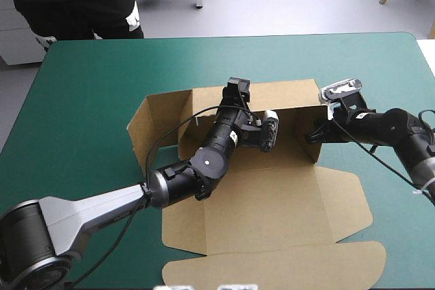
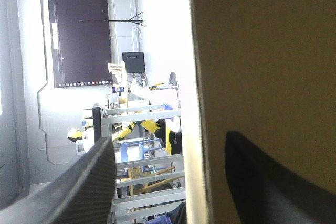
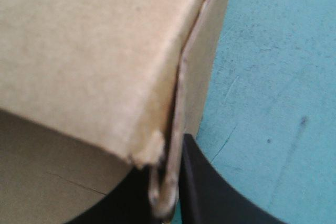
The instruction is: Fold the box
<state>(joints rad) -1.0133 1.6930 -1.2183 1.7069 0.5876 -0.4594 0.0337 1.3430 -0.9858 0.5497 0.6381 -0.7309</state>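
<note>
The brown box point(image 1: 272, 195) lies mid-table with its back wall point(image 1: 289, 96) and side walls raised and its lid flat toward the near edge. My left gripper point(image 1: 234, 103) reaches over the back wall. In the left wrist view its black fingers point(image 2: 84, 187) stand apart, and the wall's edge point(image 2: 202, 129) rises between them, close to one finger. My right gripper point(image 1: 317, 132) is at the box's right rear corner. In the right wrist view that gripper point(image 3: 168, 192) is pinched on the doubled board edge point(image 3: 178, 108) of the side wall.
The box's left side flap point(image 1: 146, 127) stands angled outward. The lid's tuck flap point(image 1: 272, 266) reaches almost to the table's near edge. Bare teal-green cover point(image 1: 88, 100) lies around the box.
</note>
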